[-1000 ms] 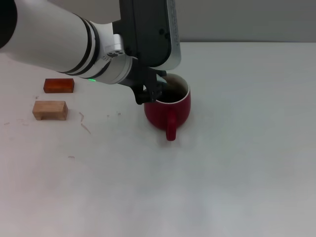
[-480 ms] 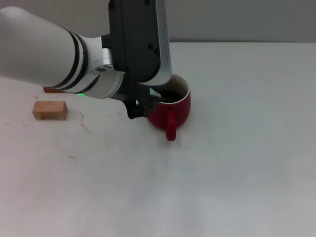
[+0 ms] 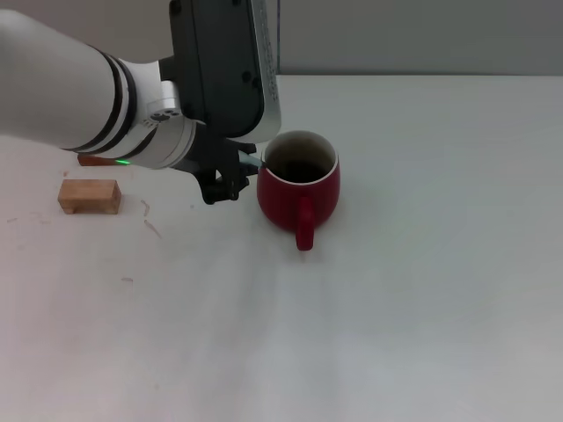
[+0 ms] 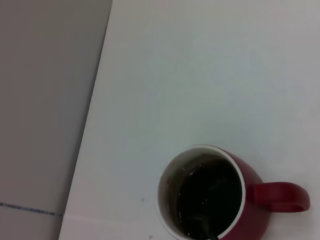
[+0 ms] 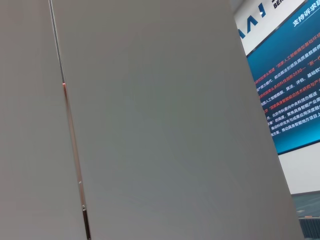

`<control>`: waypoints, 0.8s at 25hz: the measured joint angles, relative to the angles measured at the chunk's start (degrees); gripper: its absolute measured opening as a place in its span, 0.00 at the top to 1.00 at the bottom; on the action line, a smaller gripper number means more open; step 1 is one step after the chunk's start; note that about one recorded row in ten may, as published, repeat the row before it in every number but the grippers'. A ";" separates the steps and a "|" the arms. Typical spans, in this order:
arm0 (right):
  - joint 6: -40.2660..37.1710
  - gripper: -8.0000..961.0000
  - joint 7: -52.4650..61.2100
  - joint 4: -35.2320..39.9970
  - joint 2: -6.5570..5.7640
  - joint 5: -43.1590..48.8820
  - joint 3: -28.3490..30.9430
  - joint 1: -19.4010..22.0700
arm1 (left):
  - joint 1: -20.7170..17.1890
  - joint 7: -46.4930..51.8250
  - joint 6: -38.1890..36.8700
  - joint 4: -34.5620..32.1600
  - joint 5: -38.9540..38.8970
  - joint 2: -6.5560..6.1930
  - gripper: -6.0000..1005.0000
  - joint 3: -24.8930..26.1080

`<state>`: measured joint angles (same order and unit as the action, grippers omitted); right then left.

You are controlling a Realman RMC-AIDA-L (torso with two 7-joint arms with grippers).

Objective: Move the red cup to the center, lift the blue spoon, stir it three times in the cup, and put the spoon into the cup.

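Black left gripper (image 3: pixel 230 180) low over white table (image 3: pixel 422 264), finger opening indiscernible. Just beside: red cup (image 3: pixel 299 186), upright, blue spoon (image 4: pixel 204 226) inside. Farther out: wooden block (image 3: pixel 89 195). No legible writing on these.

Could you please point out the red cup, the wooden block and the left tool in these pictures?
red cup (image 3: pixel 283 204): head view, on its outer red wall beside the handle.
wooden block (image 3: pixel 89 195): head view, on its front face.
left tool (image 3: pixel 225 180): head view, at the dark fingertips beside the cup.
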<state>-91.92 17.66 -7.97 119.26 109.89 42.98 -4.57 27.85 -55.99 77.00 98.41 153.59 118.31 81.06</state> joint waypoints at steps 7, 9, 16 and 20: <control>-0.03 0.21 0.00 0.06 0.00 0.05 0.00 0.10 | 1.14 2.13 0.50 -0.27 -0.26 0.05 0.78 -0.58; -0.04 0.21 0.00 0.07 0.00 0.06 0.00 0.09 | 0.83 2.18 0.17 0.42 -0.30 0.10 0.78 -0.94; -0.18 0.21 0.00 0.06 0.00 0.07 0.00 0.19 | 0.46 2.23 -1.40 1.54 -0.61 0.18 0.67 -1.25; -0.31 0.21 0.00 0.06 0.00 0.06 0.00 0.37 | -0.46 5.45 -11.01 2.30 -1.24 0.13 0.59 -1.06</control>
<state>-92.23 17.67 -7.91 119.26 109.95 42.98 -4.20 27.38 -50.53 65.99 100.71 152.34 118.45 80.00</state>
